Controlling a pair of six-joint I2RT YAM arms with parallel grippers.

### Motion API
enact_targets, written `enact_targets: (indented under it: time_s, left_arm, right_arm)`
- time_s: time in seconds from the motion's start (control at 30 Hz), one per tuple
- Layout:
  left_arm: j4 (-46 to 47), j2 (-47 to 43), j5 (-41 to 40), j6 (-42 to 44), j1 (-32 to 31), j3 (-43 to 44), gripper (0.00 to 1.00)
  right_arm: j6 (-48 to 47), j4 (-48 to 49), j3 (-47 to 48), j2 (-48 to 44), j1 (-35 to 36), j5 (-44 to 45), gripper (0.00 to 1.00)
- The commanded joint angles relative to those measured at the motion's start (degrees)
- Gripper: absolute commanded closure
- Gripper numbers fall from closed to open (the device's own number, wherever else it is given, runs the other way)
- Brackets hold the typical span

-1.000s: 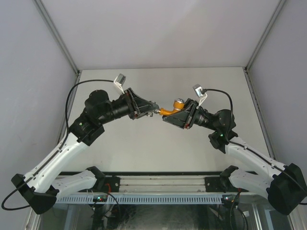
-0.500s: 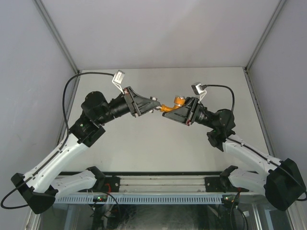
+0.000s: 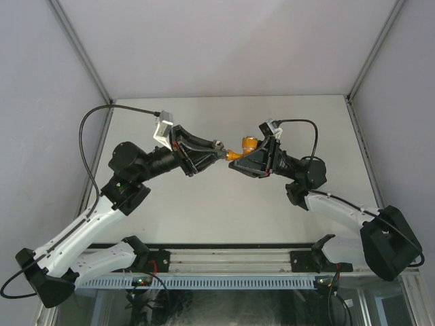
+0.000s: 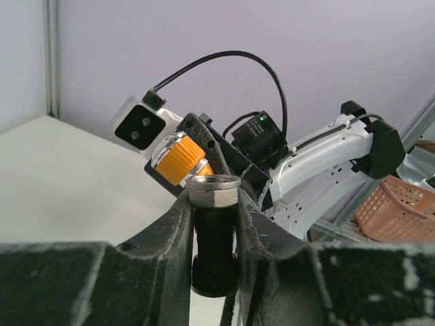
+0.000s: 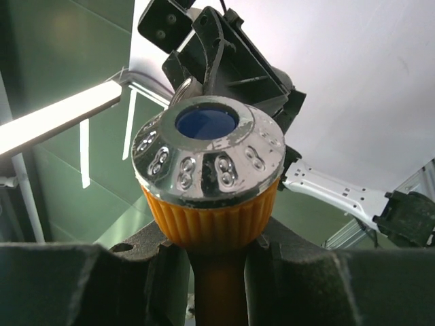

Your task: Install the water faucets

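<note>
The orange tap body (image 3: 238,155), its ribbed knob capped in chrome with a blue centre, is clamped in the right hand (image 5: 217,261) above the middle of the counter (image 3: 224,214). The grey metal fitting (image 4: 213,185), on a black stem, sits gripped in the left hand (image 4: 214,210), just beside the spout.

Nothing readable in any view, honestly. Closest thing is the chrome cap (image 5: 204,163) of the orange tap (image 5: 211,221), which has small raised marks round its rim, but they're too blurry to tell if they're letters, numbers or just pattern.
</note>
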Motion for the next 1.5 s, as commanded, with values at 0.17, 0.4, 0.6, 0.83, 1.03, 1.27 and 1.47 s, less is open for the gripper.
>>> enact_targets:
  time_s: [0.17, 0.4, 0.6, 0.83, 1.03, 1.27, 1.47]
  left_arm:
    - [4.6, -2.7, 8.4, 7.8, -1.9, -1.0, 0.47]
    - [0.7, -3.4, 8.8, 9.6, -1.9, -0.1, 0.39]
    - [-4.6, -3.6, 11.1, 15.1, -1.8, 1.5, 0.61]
    - [-10.4, -3.5, 14.2, 26.6, -1.8, 3.2, 1.0]
    - [-21.4, -2.0, 23.5, 48.7, -1.8, 5.4, 1.0]
    - [-18.1, -3.6, 20.6, 55.6, -1.8, 1.9, 1.0]
    - [9.8, -9.3, 12.6, 35.5, -1.8, -12.1, 1.0]
  right_arm:
    - [3.0, -1.5, 0.4, -0.7, 0.1, 3.5, 1.0]
    - [2.0, -3.0, 0.5, -1.4, 0.1, 3.4, 1.0]
    - [2.3, -2.9, 0.4, -1.5, 0.1, 2.9, 1.0]
    - [5.4, -3.2, 0.4, -1.8, 0.1, 2.2, 1.0]
    - [10.9, -5.4, 0.5, -2.0, 0.2, 1.7, 1.0]
    - [7.6, -12.0, 0.4, -3.5, 0.1, 1.2, 1.0]
    - [-4.3, -18.2, 0.5, -7.6, 0.0, 3.4, 0.88]
